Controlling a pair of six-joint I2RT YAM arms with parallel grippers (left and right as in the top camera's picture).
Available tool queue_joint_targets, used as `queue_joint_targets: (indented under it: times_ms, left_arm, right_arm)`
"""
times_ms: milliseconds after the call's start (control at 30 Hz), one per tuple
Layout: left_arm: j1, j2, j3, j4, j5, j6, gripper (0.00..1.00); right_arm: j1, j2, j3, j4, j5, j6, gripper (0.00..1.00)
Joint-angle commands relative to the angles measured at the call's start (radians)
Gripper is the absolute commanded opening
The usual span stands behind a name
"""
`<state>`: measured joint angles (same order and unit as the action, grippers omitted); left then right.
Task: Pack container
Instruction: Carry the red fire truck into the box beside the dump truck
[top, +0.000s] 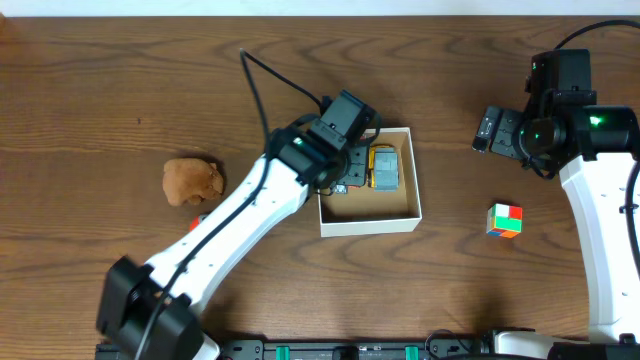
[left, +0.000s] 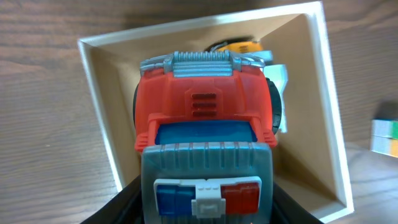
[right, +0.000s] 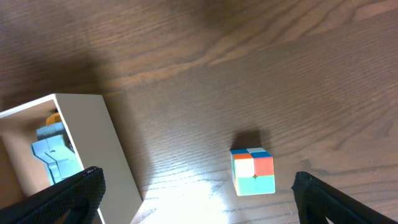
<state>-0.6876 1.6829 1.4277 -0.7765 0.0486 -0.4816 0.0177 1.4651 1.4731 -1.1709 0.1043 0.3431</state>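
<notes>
Left tool (left: 205, 210) clamps a red toy truck (left: 205, 106) over the container (left: 326, 93); right tool (right: 199, 186) gapes empty.

Box (top: 370, 227) white outside, tan inside; truck (left: 205, 106) red, blue, grey; cube (top: 505, 220) multicoloured; plush (top: 192, 181) brown; worktop (top: 100, 100) dark wood-grain.

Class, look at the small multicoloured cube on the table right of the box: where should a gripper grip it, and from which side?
Take the cube by two opposite flat side faces, coming straight down from above. It sits flat on bare wood, clear of the container, so both sides are free.
</notes>
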Motion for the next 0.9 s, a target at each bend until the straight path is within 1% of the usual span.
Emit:
queue_joint_targets:
  times_ms: [0, 333, 867]
  left_arm:
    - [0.003, 0.043, 0.027, 0.018, -0.011, -0.028, 0.06]
    - [0.026, 0.176, 0.027, 0.084, -0.015, -0.021, 0.06]
    - [0.041, 0.255, 0.027, 0.169, -0.014, -0.002, 0.06]
  right_arm:
    - [-0.005, 0.002, 0.002, -0.003, 0.001, -0.02, 0.99]
    - [-0.005, 0.002, 0.002, -0.012, 0.001, -0.024, 0.99]
    - [-0.005, 0.002, 0.002, -0.012, 0.0, -0.023, 0.99]
